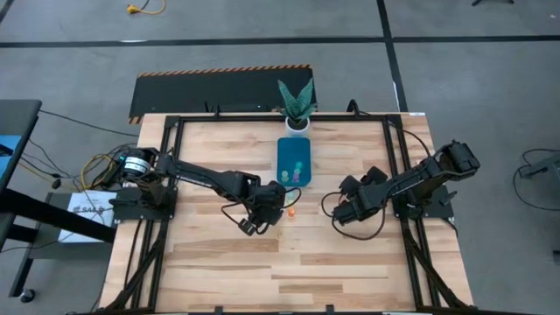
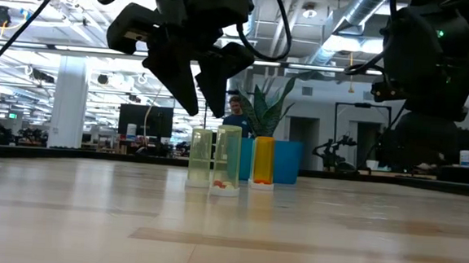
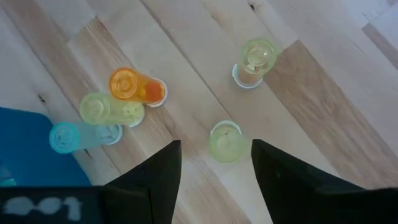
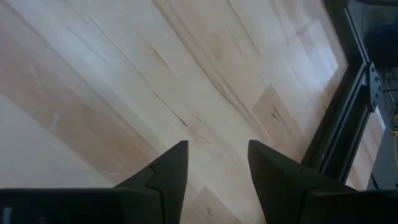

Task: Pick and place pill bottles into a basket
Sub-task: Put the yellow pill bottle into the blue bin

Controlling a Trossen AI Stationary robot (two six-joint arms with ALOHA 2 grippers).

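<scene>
- Left hand (image 3: 215,165) of mine hangs above the middle of the worktop (image 1: 219,262) with its fingers spread and nothing between them; a pale green bottle (image 3: 225,142) stands upright right under the gap.
- Just beyond that one, another greenish bottle (image 3: 252,61) stands upright with something orange at its bottom.
- Off to the side, toward the basket (image 1: 295,157), three more bottles stand close together: an orange bottle (image 3: 134,86), a yellow-green bottle (image 3: 109,109) touching it, and a teal-tinted bottle (image 3: 78,135) nearest the basket's edge.
- From table height the bottles stand in a small cluster below my left hand, with the blue basket right behind them.
- At least two small bottles lie inside the basket, which sits at the far middle of the worktop, just near of a white pot with a green plant (image 1: 297,107).
- Right hand (image 4: 216,163) waits over bare wood on the right side, fingers parted and holding nothing, well apart from the bottles.
</scene>
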